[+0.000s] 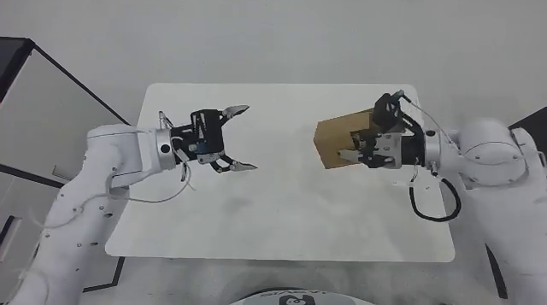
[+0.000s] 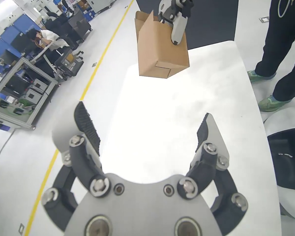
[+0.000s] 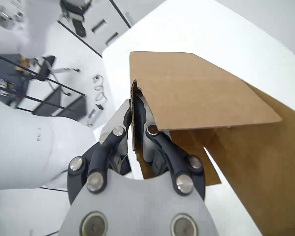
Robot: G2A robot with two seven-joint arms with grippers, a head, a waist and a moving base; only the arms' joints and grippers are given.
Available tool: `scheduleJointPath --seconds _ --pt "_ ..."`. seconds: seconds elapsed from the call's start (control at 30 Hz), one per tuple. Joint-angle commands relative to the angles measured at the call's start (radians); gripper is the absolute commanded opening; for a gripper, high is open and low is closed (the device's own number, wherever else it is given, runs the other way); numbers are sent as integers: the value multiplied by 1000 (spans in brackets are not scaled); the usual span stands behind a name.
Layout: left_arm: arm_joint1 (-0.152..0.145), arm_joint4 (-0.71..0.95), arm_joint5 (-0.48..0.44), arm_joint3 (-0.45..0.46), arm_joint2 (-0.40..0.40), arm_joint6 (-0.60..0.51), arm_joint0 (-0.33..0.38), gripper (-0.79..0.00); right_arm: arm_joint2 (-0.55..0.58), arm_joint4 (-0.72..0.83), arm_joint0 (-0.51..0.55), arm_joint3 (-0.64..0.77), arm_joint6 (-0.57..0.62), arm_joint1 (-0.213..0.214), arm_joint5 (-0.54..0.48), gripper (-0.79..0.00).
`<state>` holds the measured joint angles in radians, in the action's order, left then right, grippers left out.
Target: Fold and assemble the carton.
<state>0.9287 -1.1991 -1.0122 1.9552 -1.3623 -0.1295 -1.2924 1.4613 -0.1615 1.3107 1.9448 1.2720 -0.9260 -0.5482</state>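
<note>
The right gripper (image 3: 134, 114) was clamped on one wall of the carton (image 1: 342, 138), with one finger inside the open end and the other outside, pinching the bare cardboard edge. The carton hung from that pinch over the right part of the bench (image 1: 282, 219). It looked lifted clear of the surface and tipped, with its closed, tab-locked end turned toward the other arm. At the gripped end a flap (image 3: 204, 99) stood loose and unfolded. The left gripper (image 1: 246, 138) was spread wide and held nothing, over the left-middle of the bench and well apart from the carton.

The carton was probably light corrugated board, stiff across each panel but ready to hinge at its creases. Held by a single wall, it would likely swing or twist if pushed off-centre. The loose flap would tend to spring back, so it seemed best pressed near its free edge, with the push running toward the pinched wall. A second hold looked safest close to a corner, where the board was stiffest. A hard squeeze mid-panel could dent it.
</note>
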Motion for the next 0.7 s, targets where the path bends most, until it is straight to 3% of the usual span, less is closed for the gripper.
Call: scheduleJointPath --seconds 0.0,0.17,0.53,0.67 --pt "-5 60 0 -9 0 -28 8 0 -43 -96 -29 12 -12 8 -12 -785" --pt "-14 151 0 -24 1 -78 16 0 -195 -343 -124 4 -60 28 -60 -785" --pt "-15 163 7 -45 -16 -61 7 0 -195 -350 -122 7 -73 28 -60 -785" --pt "-28 176 0 -70 -47 -51 2 0 -224 -492 -126 38 -71 36 -71 -785"
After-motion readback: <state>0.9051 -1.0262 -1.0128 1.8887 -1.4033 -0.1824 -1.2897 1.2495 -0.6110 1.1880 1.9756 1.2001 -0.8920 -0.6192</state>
